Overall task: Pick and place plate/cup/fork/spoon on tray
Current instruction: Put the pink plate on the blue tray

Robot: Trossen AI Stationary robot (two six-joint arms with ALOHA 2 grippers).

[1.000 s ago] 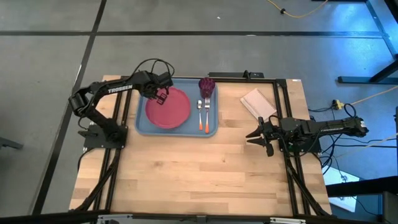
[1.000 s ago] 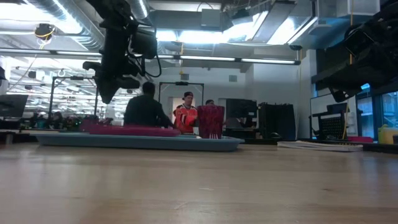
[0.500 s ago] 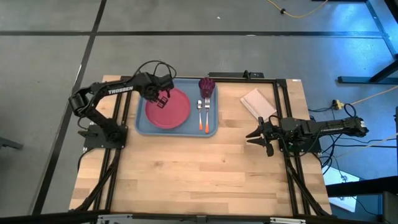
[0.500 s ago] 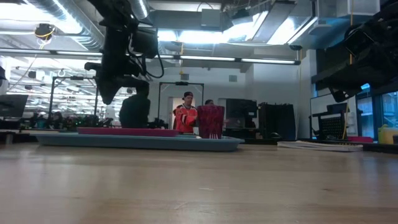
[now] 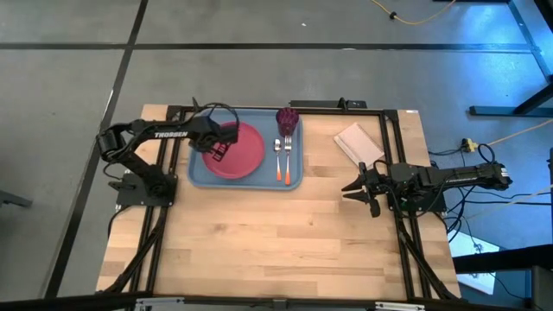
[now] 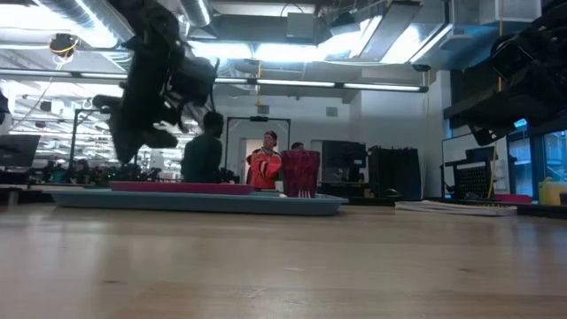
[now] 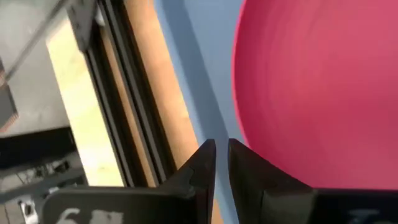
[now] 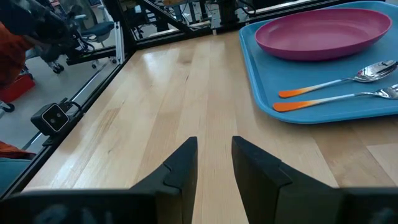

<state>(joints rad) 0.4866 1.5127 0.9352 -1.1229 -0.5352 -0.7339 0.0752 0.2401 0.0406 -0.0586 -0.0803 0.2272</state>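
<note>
Wooden tabletop carries the tray (image 5: 245, 176) at its far left, with all 4 items on it: the plate (image 5: 238, 149), the cup (image 5: 287, 120), the spoon (image 5: 279, 159) and the fork (image 5: 287, 159), handles pointing toward the near edge. The left gripper (image 5: 216, 152) hangs over the plate's left rim, jaws nearly together and holding nothing. The right gripper (image 5: 352, 187) waits well apart, slightly parted, empty. Open table lies nearer.

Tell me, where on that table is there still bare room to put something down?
The wide wooden stretch of the table in front of the tray is bare, between the two arms. A narrower strip lies between the tray and the napkin. The tray itself is crowded: plate, cup, spoon, fork.
</note>
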